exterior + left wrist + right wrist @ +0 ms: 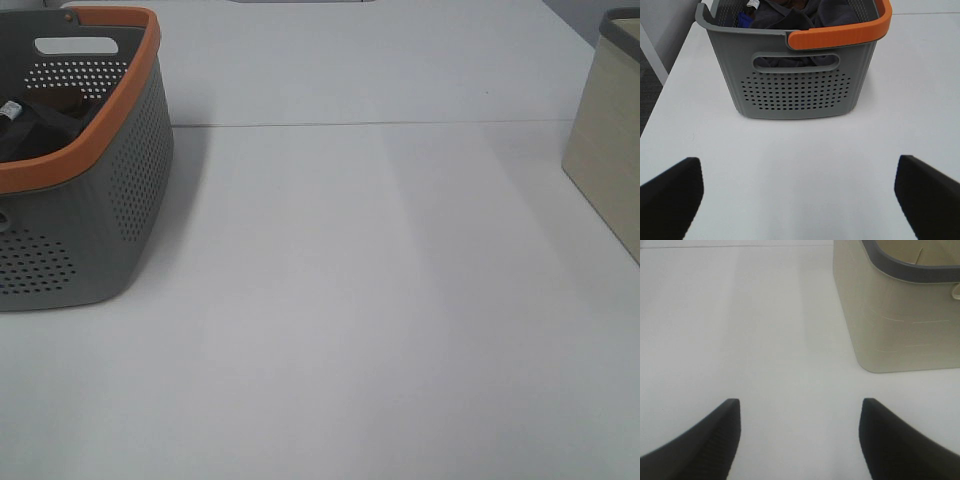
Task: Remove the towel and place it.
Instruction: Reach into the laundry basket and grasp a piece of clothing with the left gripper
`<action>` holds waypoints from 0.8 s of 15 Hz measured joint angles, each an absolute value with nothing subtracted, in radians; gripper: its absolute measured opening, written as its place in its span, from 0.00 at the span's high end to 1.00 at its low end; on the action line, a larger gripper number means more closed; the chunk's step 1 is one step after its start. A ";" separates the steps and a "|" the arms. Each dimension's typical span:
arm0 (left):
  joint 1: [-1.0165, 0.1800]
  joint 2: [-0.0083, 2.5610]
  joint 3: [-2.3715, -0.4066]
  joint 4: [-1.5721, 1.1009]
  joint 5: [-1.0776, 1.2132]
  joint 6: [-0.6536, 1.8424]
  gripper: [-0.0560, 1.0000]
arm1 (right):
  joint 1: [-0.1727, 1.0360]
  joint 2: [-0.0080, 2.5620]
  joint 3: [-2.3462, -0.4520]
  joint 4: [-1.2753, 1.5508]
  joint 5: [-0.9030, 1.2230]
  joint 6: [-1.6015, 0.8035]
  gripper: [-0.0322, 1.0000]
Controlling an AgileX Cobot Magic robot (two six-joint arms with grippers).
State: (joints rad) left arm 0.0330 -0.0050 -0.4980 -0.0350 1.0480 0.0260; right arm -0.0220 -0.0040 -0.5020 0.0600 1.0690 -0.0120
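Exterior high view: a big white table point(350, 300) with one bin at each side. No arm shows in it.
Basket: a grey plastic basket with little holes and an orange rim point(110, 200) stands at the far left of the table.
Towel: the dark navy-grey soft cloth towel point(835, 12) lies bunched up inside the basket, near the top of the pile.
Other cloths: a bit of brown cloth point(790, 4) and a bit of bright blue cloth point(743, 20) peek out beside the towel.
How the towel will feel: I think it is light, soft and floppy. It cannot break. It will droop when lifted and may drag on the rim or pull the other cloths along.
Where to grab: a fold that sticks up near the top looks best, so that only the dark cloth is pinched.
Left gripper: the left gripper point(800, 200) has its black fingers wide apart and holds nothing. It hangs over the bare table in front of the basket, well apart from the towel.
Right gripper: the right gripper point(800, 440) also has its fingers apart and holds nothing. It is over the bare table.
Box: a cream box with a dark grey rim point(895, 325) stands at the far right, near the right gripper.
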 joint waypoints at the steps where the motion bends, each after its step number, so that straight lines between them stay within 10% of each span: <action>1: 0.033 -0.005 -0.498 -0.035 1.048 0.026 0.02 | -0.022 -0.004 -0.502 0.060 1.069 -0.012 0.39; 12: 0.033 -0.005 -0.498 -0.035 1.048 0.026 0.02 | -0.022 -0.004 -0.502 0.060 1.069 -0.012 0.39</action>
State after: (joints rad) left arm 0.0330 -0.0050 -0.4980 -0.0350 1.0480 0.0260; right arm -0.0220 -0.0040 -0.5020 0.0600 1.0690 -0.0120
